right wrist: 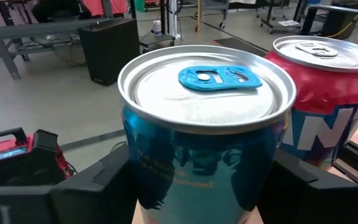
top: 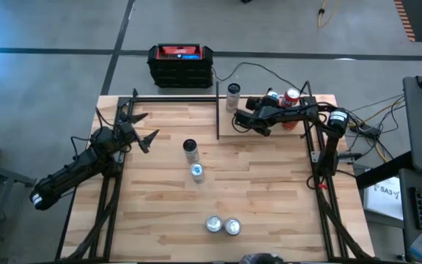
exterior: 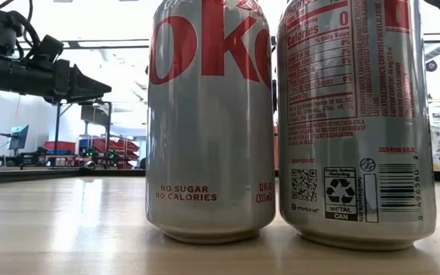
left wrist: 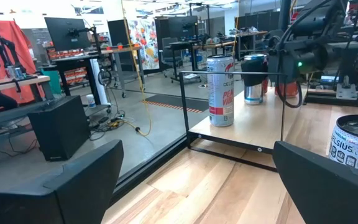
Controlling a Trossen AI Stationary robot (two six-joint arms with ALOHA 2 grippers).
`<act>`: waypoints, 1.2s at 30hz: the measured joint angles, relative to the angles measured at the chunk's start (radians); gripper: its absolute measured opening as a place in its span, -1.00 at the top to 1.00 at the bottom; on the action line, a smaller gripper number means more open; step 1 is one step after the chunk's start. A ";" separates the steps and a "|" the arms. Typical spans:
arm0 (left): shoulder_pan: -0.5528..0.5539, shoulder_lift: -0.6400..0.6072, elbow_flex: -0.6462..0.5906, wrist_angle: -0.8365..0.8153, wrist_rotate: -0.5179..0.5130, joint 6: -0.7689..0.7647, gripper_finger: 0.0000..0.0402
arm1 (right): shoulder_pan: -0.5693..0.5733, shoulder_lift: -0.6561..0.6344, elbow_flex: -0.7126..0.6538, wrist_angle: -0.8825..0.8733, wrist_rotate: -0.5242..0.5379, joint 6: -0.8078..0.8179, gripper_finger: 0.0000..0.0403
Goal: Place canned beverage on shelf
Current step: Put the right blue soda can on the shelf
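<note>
- Right gripper point(right wrist: 197, 180) clamped on a blue can point(right wrist: 205, 130) — dark fingers point(right wrist: 89, 186) pressed on either side of its body, can upright between them.
- In the high view this gripper point(top: 269, 105) sits at the table's far right corner, over the shelf point(top: 229, 128), with the blue can point(top: 272, 94) in its grip.
- Blue can: shiny teal-blue body, silver lid, bright blue pull tab point(right wrist: 219, 78).
- Just beside it stands a red can point(right wrist: 328, 106) with white lettering and a silver top; can't tell if the two touch.
- Shelf — light wood board edged by thin black rods; a tall white can point(top: 233, 96) with red print stands upright at its far left corner.
- Left gripper point(top: 139, 128) fingers wide apart, holding nothing, hovering at the table's left side, well apart from the shelf.
- Mid-table: two more upright cans point(top: 193, 159), one behind the other.
- Near edge: two silver Diet Coke cans point(top: 223, 225) side by side.
</note>
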 joint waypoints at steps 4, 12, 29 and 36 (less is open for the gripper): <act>0.000 0.000 0.000 0.000 0.000 0.000 -0.98 | -0.007 0.000 0.000 0.001 0.000 -0.001 -0.17; 0.000 0.000 0.000 0.000 0.000 0.000 -0.98 | -0.034 0.000 0.000 0.018 0.002 -0.003 -0.17; 0.000 0.000 0.000 0.000 0.000 0.000 -0.98 | -0.054 0.000 0.000 0.124 -0.003 -0.126 -0.17; 0.000 0.000 0.000 0.000 0.000 0.000 -0.98 | -0.051 -0.001 0.000 0.123 -0.001 -0.164 -0.20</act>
